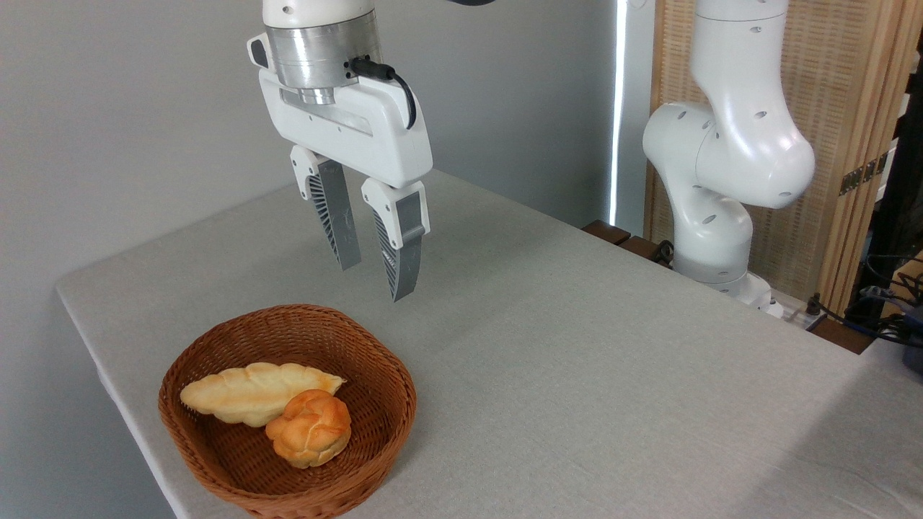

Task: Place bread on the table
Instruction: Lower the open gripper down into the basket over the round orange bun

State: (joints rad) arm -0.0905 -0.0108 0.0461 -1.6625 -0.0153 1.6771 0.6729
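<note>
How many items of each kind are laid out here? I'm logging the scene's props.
Round orange-golden bun: 1
Pale braided loaf: 1
Brown wicker basket: 1
Grey table: 1
Robot gripper: 1
Total: 5

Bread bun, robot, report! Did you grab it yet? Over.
Gripper open, empty, hanging above basket. Bun in basket, touching the long loaf, not on table yet. Nothing blocking. Over.

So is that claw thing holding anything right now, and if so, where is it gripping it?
Nothing is held. The gripper hangs open and empty above the basket, where the bread lies.
</note>
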